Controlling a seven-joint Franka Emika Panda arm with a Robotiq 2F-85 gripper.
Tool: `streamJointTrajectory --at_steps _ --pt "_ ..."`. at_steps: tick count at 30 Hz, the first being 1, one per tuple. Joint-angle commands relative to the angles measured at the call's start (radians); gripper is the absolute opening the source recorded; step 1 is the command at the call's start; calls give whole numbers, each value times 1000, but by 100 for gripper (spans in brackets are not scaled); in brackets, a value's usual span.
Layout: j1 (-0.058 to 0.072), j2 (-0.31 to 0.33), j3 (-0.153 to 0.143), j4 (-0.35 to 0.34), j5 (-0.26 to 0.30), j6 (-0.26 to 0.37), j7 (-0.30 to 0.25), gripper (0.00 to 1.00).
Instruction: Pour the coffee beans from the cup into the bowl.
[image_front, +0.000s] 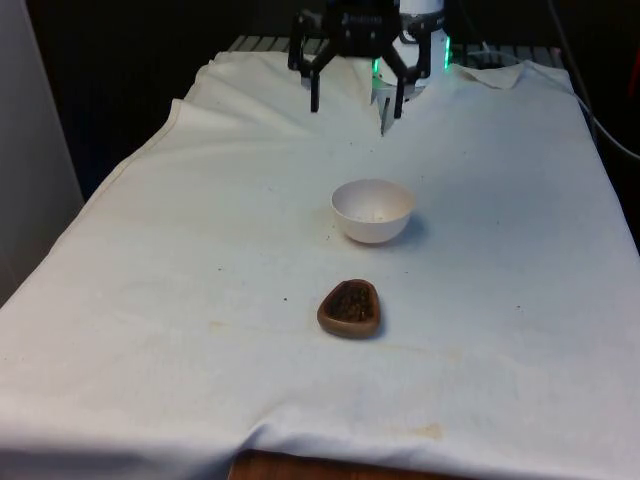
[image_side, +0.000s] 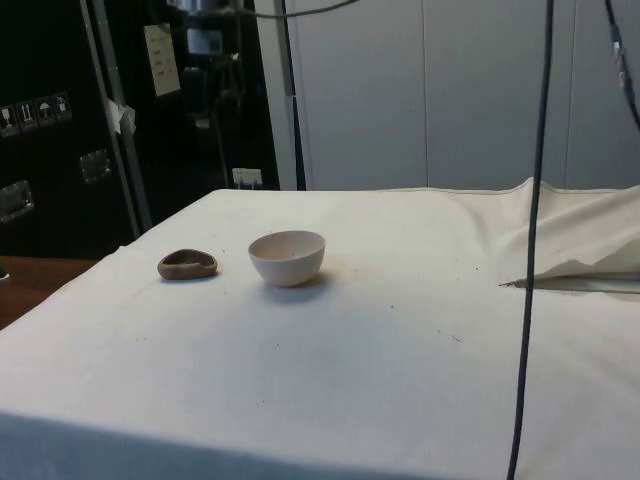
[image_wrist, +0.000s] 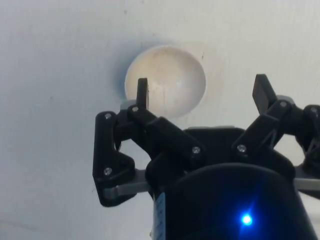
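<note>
Nearest the front view's camera, on the white cloth (image_front: 150, 330) covering the desk, lies a small brown cup (image_front: 350, 308), low and roughly triangular with rounded corners, standing upright with dark coffee beans (image_front: 349, 302) filling its hollow. In the side view the cup (image_side: 187, 265) sits towards the desk's left part, close to the cloth's edge. Just beyond it in the front view, near but not touching, stands a white bowl (image_front: 372, 210), upright and round; a few pale specks show at its bottom, and what they are cannot be told. The side view shows the bowl (image_side: 288, 257) just beside the cup, with a clear gap of cloth between them. A few tiny dark specks lie scattered on the cloth around both. High above the desk, roughly over the cup and bowl, hangs the black hand (image_front: 356, 105), its two fingers spread wide apart and holding nothing. From the wrist view the hand (image_wrist: 201, 92) is well above the cloth, with the bowl (image_wrist: 167, 80) seen past one fingertip (image_wrist: 142, 92).
</note>
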Motion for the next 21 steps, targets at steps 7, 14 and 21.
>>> streamJointTrajectory --at_steps 7,14,21 --pt "-1 111 -3 91 1 41 0 100" --pt "-1 203 -2 177 3 58 0 100" --pt "-6 279 5 245 16 59 -8 100"
